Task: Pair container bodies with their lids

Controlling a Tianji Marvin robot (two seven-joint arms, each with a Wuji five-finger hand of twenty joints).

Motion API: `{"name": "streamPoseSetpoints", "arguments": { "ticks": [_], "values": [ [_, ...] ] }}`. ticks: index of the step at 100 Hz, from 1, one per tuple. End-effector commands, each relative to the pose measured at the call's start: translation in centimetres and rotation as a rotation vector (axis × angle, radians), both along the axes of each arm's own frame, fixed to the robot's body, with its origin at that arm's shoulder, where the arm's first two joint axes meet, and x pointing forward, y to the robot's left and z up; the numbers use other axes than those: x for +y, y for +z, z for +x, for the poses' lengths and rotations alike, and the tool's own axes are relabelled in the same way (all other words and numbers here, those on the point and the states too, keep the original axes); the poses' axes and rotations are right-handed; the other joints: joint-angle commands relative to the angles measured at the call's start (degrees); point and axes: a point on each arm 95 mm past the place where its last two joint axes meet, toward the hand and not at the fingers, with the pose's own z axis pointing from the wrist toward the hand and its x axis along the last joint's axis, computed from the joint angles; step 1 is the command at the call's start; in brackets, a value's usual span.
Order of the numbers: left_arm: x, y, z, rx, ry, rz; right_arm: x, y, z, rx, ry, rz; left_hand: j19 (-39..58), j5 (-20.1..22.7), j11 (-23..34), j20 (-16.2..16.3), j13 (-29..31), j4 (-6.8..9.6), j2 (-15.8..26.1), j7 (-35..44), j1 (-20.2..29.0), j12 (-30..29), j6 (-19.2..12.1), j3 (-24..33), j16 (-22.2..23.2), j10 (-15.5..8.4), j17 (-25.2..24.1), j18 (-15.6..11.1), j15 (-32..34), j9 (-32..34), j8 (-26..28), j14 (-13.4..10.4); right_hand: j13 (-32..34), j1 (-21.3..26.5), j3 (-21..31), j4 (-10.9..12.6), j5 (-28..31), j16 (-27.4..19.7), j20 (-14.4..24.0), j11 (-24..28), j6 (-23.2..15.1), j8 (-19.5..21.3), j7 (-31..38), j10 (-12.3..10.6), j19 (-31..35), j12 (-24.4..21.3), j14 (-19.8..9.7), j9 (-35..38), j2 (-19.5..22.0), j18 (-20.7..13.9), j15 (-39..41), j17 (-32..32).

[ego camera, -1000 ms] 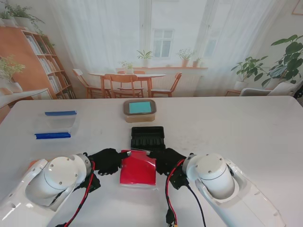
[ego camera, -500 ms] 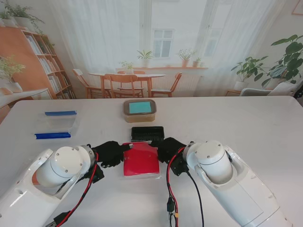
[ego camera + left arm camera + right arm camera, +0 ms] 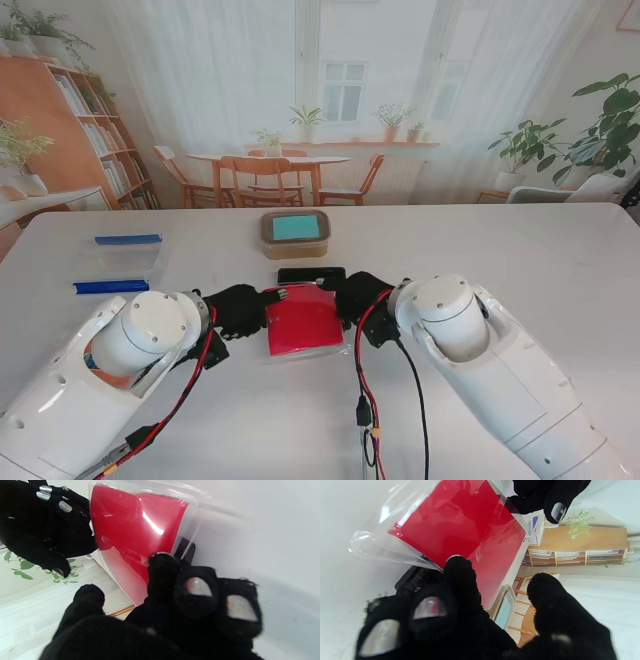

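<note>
— Progress so far?
— One container (image 3: 295, 232) looks lidded. Your left hand (image 3: 238, 310) and right hand (image 3: 358, 298) both grip the red lid (image 3: 300, 320), poised over the black body (image 3: 311, 274). The blue-edged piece (image 3: 115, 264) is still unpaired, I judge.

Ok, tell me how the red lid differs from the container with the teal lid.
The red lid is held between both hands, left hand and right hand; the teal-lidded container sits untouched, farther from me. The red lid is a flat piece with a clear rim; the container is a closed tan box. Both are roughly rectangular.
</note>
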Motion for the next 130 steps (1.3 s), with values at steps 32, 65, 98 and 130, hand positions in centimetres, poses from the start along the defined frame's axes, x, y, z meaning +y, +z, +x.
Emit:
{"name": "streamPoseSetpoints", "arguments": {
  "ticks": [32, 65, 98, 130],
  "values": [
    [-1.2, 0.4, 1.0, 0.007, -0.006, -0.025, 1.3, 1.1, 2.1, 0.003, 0.032, 0.035, 15.82, 1.15, 0.2, -0.87, 1.02, -2.0, -0.04, -0.18, -2.3, -0.36, -5.49, -1.23, -0.2, -3.54, 2.98, -6.31, 1.95, 0.96, -0.3, 4.14, 0.55, 0.44, 0.47, 1.62, 0.36, -0.14, -0.62, 1.45, -7.68, -1.07, -2.45, 7.53, 12.89, 0.75, -0.12, 0.06, -1.61, -14.23, 4.98, 4.19],
    [-1.2, 0.6, 2.4, 0.016, 0.007, -0.028, 1.7, 1.2, 3.5, 0.005, 0.035, 0.03, 15.82, 1.09, 0.18, -0.88, 1.02, -2.0, -0.08, -0.26, -2.24, -0.35, -5.51, -1.21, -0.2, -3.5, 3.0, -6.41, 1.95, 0.9, -0.31, 4.14, 0.55, 0.52, 0.48, 1.61, 0.44, -0.14, -0.68, 1.45, -7.86, -1.07, -2.47, 7.44, 12.89, 0.77, -0.11, 0.09, -1.74, -14.19, 4.97, 4.2],
    [-1.6, 0.6, 3.8, 0.036, 0.011, -0.019, 1.9, 1.3, 4.9, 0.011, 0.035, 0.016, 15.82, 1.05, 0.14, -0.89, 1.02, -2.01, -0.06, -0.37, -2.27, -0.32, -5.47, -1.23, -0.2, -3.4, 3.0, -6.42, 1.95, 0.76, -0.3, 4.14, 0.55, 0.65, 0.49, 1.61, 0.54, -0.13, -0.7, 1.51, -7.97, -1.05, -2.47, 7.39, 12.89, 0.82, -0.11, 0.11, -1.75, -14.24, 4.97, 4.2],
    [-2.2, 0.6, 5.1, 0.045, 0.015, -0.008, 1.4, 1.1, 5.8, 0.029, 0.022, 0.001, 15.82, 0.88, 0.08, -0.89, 0.78, -2.0, 0.0, -0.55, -2.25, -0.29, -5.52, -1.22, -0.19, -3.38, 3.0, -6.42, 1.88, 0.58, -0.31, 4.15, 0.56, 0.72, 0.46, 1.6, 0.51, -0.13, -0.78, 1.49, -8.08, -1.06, -2.53, 7.36, 12.89, 0.81, -0.11, 0.05, -1.75, -14.28, 4.96, 4.19]
  ]
}}
